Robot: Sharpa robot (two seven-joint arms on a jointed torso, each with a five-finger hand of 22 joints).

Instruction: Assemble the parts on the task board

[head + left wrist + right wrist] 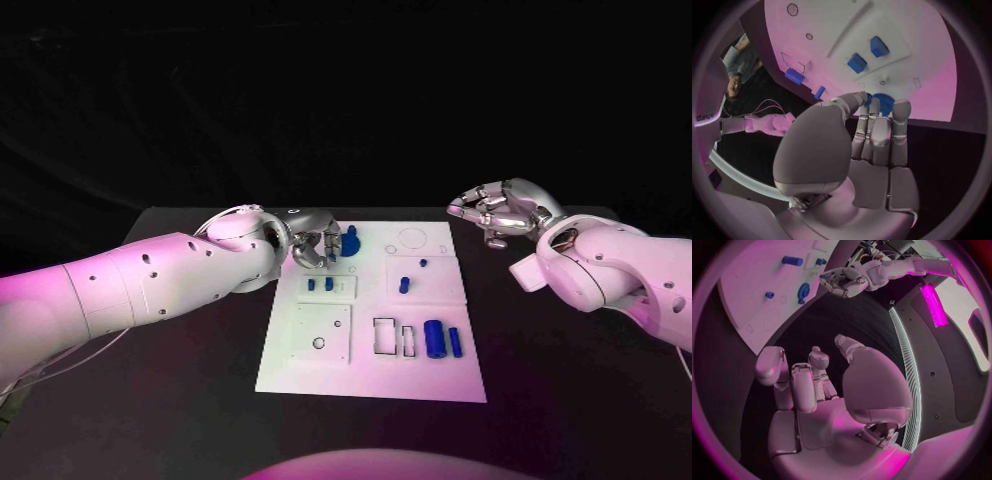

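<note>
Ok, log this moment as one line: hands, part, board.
left hand: fingers at blue round part, hold unclear | right hand: curled, holding nothing, off task board | step: unfinished

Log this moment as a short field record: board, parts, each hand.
board: white task board in the middle of the black table
parts: blue round part at the board's far left; blue cylinders near the right edge
left hand: left hand at the round part, fingers touching it; grip unclear
right hand: right hand raised off the board's right, fingers curled, holding nothing
</note>
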